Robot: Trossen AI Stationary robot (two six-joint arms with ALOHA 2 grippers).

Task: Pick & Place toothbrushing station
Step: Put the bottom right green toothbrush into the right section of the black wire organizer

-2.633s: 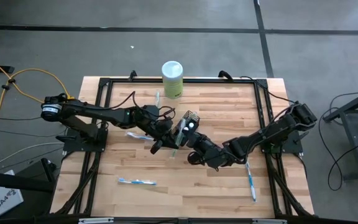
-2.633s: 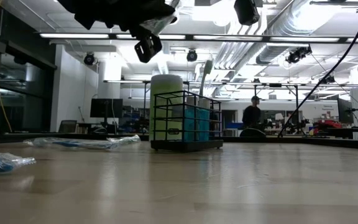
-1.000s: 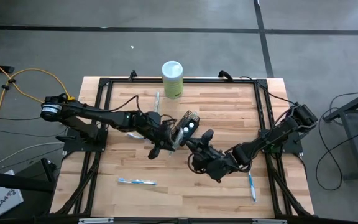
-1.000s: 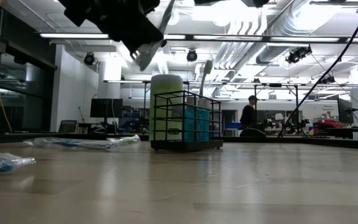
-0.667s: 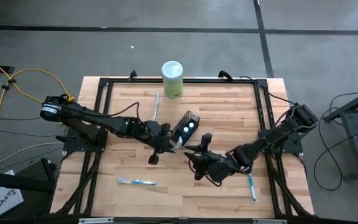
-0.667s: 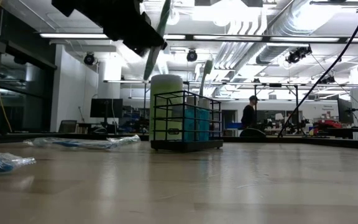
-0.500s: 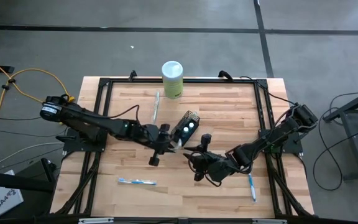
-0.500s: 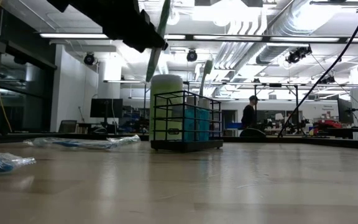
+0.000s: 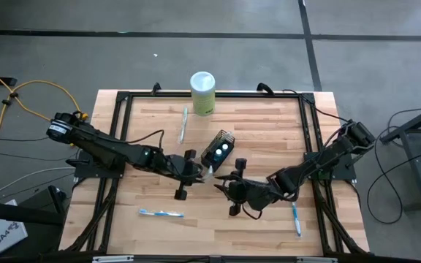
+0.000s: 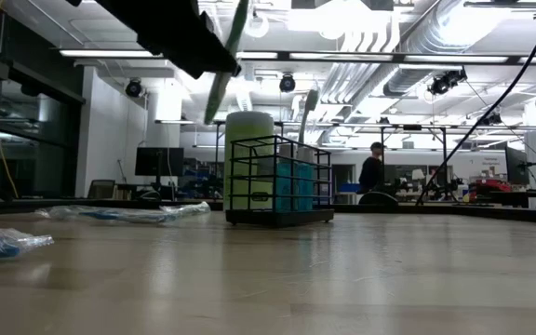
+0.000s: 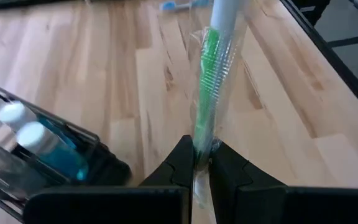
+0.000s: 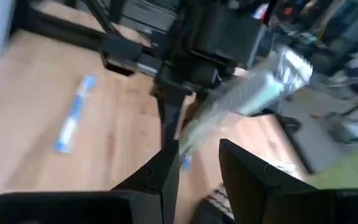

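The left arm reaches well above the tabletop, its end effector clamped on a wrapped green toothbrush at the mesh holder's seven o'clock. The holder sits mid-table. At its five o'clock, the right arm folds inward, end effector parted, empty, facing the brush.

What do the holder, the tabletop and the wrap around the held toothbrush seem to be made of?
Holder: thin black wire, likely coated metal, since it forms an open see-through grid.
Tabletop: pale wood planks with visible grain and a slight sheen.
Wrap on the toothbrush in the left gripper: clear, crinkled, glossy film, probably plastic.
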